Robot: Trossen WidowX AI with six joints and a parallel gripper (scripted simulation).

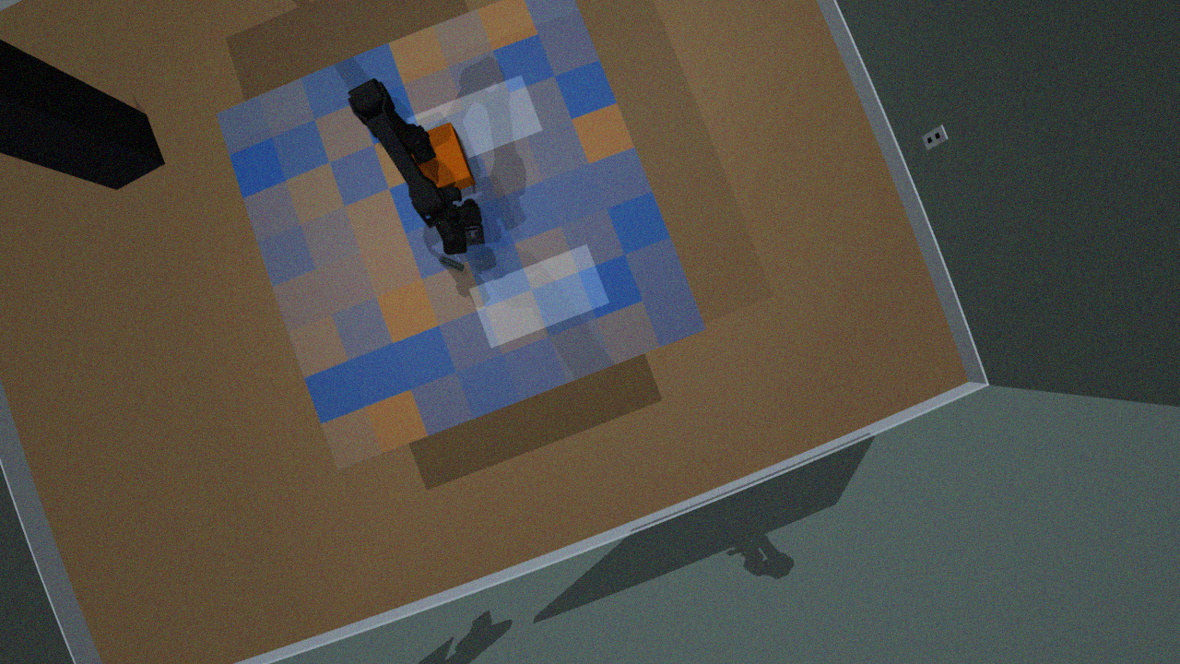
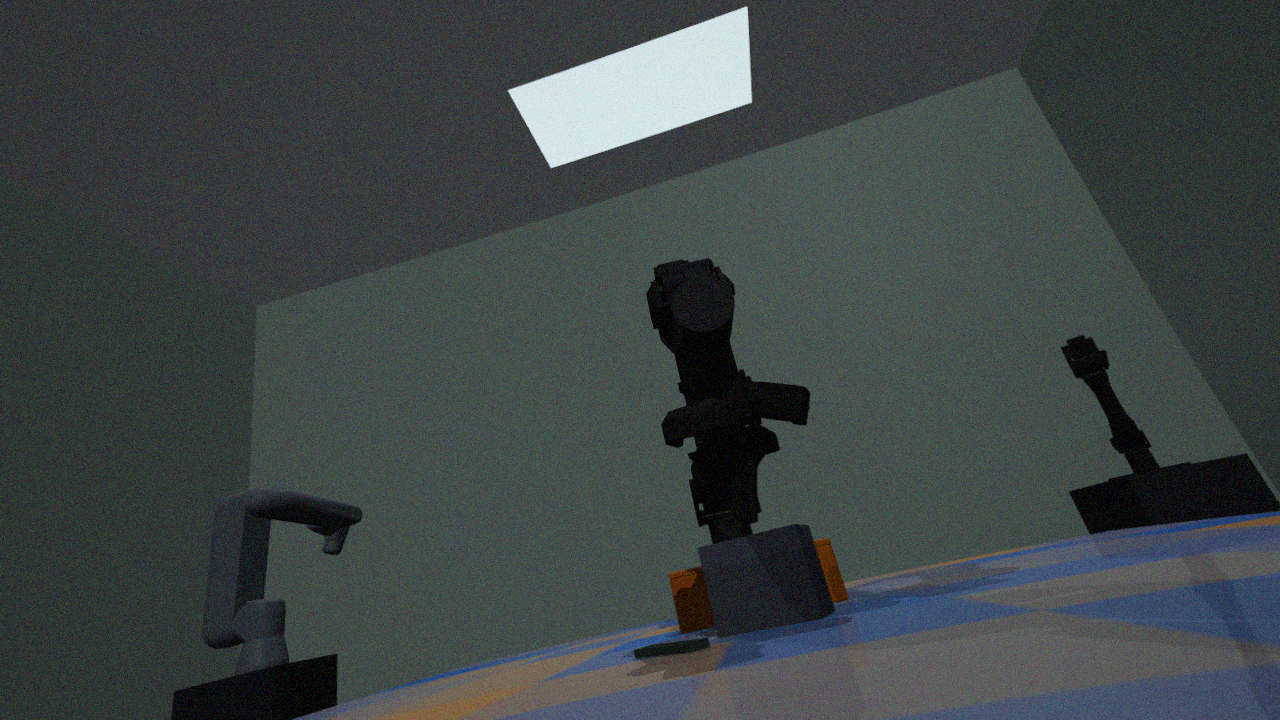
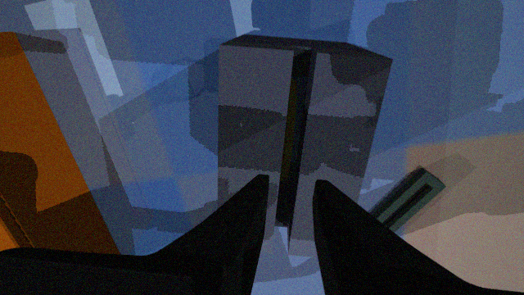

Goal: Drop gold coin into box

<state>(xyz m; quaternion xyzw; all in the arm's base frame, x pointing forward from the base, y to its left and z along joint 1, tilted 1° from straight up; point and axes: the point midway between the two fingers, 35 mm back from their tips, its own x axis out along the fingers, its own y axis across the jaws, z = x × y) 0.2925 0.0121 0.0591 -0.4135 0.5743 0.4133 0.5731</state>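
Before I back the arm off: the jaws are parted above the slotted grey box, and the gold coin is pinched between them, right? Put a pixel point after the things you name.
Not quite: the jaws are parted above the slotted grey box [image 3: 254,82] [image 2: 769,582], but nothing is pinched between them, as the wrist view shows.

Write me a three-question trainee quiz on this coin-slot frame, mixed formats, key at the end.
1. Multiple choice: how do the fingers of the gripper stand?
A) shut on the coin
B) apart, with nothing between them
C) pressed together
2. True or false: the coin is out of the dark-green holder.
3. Fill in: in the wrist view, the long slot is in the lid of the ____ box.

Key: 1 B; 2 true; 3 grey
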